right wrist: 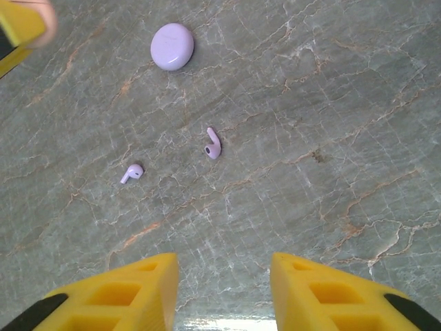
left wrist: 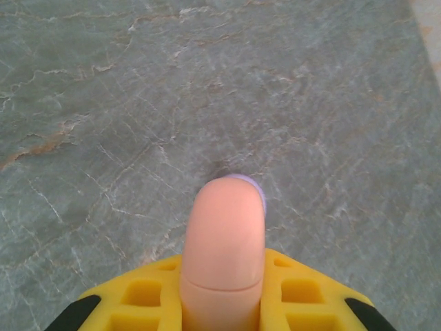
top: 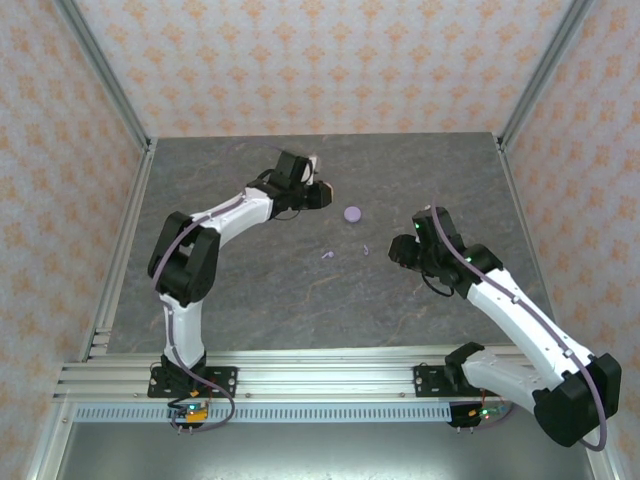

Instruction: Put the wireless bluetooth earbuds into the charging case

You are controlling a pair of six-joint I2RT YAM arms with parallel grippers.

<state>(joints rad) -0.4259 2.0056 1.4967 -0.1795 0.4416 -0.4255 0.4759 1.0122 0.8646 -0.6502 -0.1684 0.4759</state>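
Hiding all but lilac sliver (left wrist: 253, 185), pink case (left wrist: 222, 241) sits between left fingers (left wrist: 110, 301).

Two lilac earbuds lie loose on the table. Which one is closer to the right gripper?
The lilac earbud on the right in the top view, just off the right gripper; the other earbud lies farther left.
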